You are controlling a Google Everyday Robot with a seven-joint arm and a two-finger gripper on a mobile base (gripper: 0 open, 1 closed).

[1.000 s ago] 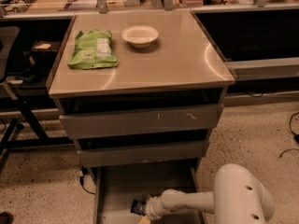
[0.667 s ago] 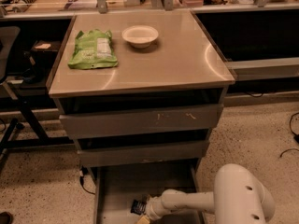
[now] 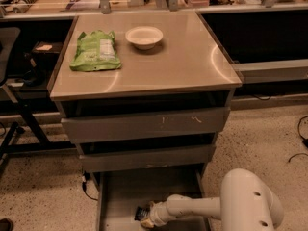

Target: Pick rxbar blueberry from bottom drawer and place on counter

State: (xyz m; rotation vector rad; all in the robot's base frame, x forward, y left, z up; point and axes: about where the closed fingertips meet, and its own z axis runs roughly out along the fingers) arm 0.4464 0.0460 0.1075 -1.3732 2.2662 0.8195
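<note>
arm stretched level, gripper down low

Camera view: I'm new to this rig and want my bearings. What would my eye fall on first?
First the bulky white arm at lower right, reaching into the open bottom drawer, where its pincer is right by the dark rxbar blueberry on the drawer floor. Next the glossy counter above, bearing a green snack bag at its left and a white bowl beside it.

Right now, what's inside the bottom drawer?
The bottom drawer holds a small dark snack bar near its front, with the gripper down inside, right at the bar. The arm covers part of the floor; the drawer's front edge is out of frame.
</note>
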